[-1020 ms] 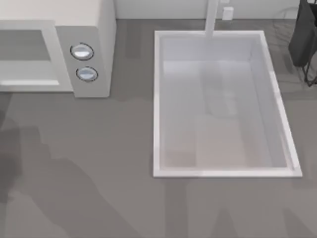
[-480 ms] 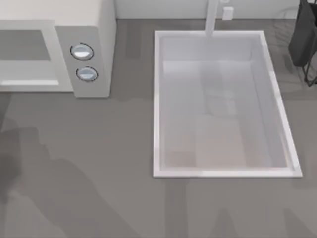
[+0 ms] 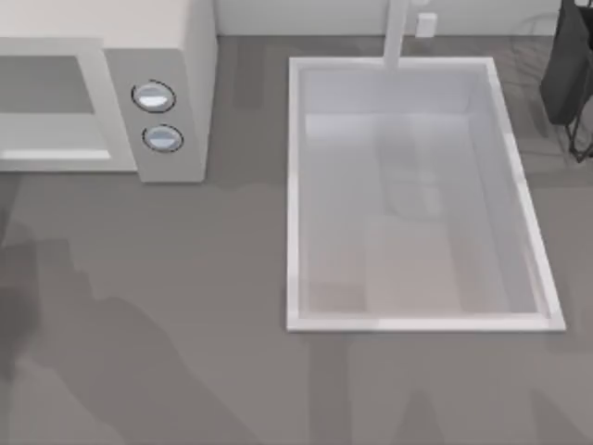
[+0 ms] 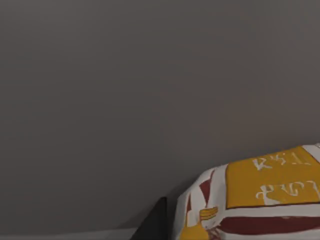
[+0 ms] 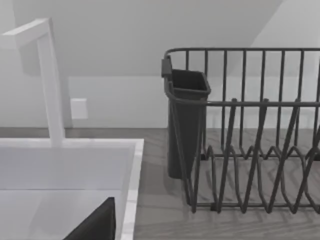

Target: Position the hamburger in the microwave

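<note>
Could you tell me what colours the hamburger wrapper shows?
The hamburger shows orange-yellow, white and dark red, with white lettering; the left wrist view shows it best.

Orange-yellow, white-lettered hamburger [image 4: 270, 187]; off-white microwave [image 3: 176, 46]

The flat grey worktop [image 3: 185, 306] carries a large off-white boxy microwave [image 3: 176, 46] with a grey window panel and two round silver-blue knobs at the top view's left. A white rectangular sink basin [image 3: 292, 185] is set into the surface right of it. A dark wire dish rack [image 5: 250, 150] with a dark cutlery cup stands just beside the basin's far right corner.

A yellow, white and dark-red wrapped hamburger [image 4: 260, 200] lies on the grey surface.
</note>
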{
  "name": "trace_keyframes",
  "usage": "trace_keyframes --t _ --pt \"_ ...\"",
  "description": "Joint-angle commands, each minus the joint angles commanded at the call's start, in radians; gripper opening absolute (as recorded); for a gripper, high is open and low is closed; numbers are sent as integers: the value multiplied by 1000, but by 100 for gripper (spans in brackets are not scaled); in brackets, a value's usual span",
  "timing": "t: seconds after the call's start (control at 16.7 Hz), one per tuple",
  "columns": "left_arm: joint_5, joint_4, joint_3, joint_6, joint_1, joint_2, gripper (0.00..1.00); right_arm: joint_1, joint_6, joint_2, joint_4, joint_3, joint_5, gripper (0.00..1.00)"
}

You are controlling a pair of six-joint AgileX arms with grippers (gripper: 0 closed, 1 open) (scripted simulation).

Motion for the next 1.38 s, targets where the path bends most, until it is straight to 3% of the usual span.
trace_keyframes --t 0.42,1.02,1.38 --pt "0 0 0 0 0 0 0 0 0 0 0 0 0 100" --pt "31 -234 59 66 -73 -155 0 0 0 0 0 0 0 100" --pt "12 -420 231 -3 -25 -191 0 0 0 0 0 0 0 100"
